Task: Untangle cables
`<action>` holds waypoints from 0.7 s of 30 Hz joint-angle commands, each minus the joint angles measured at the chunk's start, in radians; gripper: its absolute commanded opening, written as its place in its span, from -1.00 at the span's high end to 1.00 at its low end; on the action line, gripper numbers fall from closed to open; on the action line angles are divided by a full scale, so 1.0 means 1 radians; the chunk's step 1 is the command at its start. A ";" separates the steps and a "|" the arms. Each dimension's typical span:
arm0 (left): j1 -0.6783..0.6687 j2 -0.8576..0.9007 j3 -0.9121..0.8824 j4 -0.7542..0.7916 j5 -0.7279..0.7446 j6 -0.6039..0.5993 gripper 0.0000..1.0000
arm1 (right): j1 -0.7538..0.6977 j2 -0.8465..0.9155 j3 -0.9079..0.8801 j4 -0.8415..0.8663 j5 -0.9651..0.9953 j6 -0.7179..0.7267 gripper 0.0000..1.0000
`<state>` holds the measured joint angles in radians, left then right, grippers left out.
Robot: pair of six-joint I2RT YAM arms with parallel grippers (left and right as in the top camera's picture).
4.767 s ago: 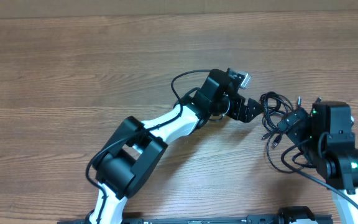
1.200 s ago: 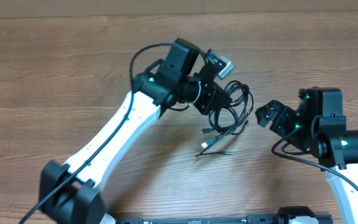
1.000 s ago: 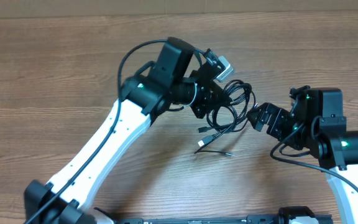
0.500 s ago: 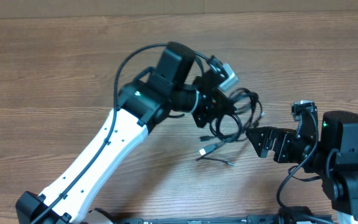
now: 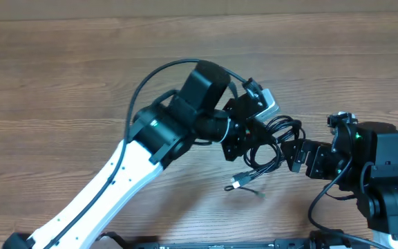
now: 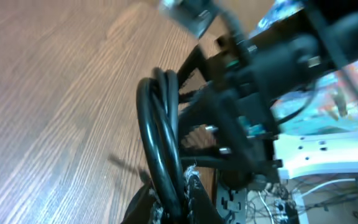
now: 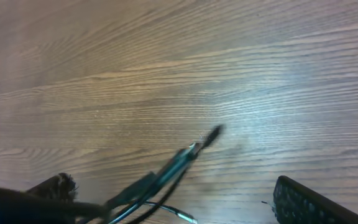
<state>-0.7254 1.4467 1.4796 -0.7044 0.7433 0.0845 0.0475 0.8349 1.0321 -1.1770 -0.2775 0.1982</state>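
Several thin black cables hang in a looped bundle, plug ends dangling — left gripper clamps the loops; right gripper gapes wide beside them.

Wood grain is shown on the table, smooth with a soft sheen. The cables are jacketed in black, slightly glossy plastic, 1 plug tipped in bare metal. The left arm shell is done in shiny white plastic.

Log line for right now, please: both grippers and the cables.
left gripper: shut on cables | right gripper: open, beside cables | plug end: trailing below bundle | cables: not yet untangled
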 commanded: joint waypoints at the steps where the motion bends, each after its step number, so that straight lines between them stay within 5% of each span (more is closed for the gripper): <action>1: -0.004 -0.084 0.010 0.005 0.043 -0.010 0.92 | -0.003 -0.005 0.003 0.009 0.060 0.019 -1.00; 21: -0.004 -0.272 0.010 -0.208 0.065 0.130 0.92 | -0.003 -0.005 0.003 -0.049 0.419 0.330 -1.00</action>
<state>-0.7319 1.3155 1.4734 -0.8780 0.7284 0.1368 0.0746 0.8162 1.0401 -1.2198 -0.1337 0.4259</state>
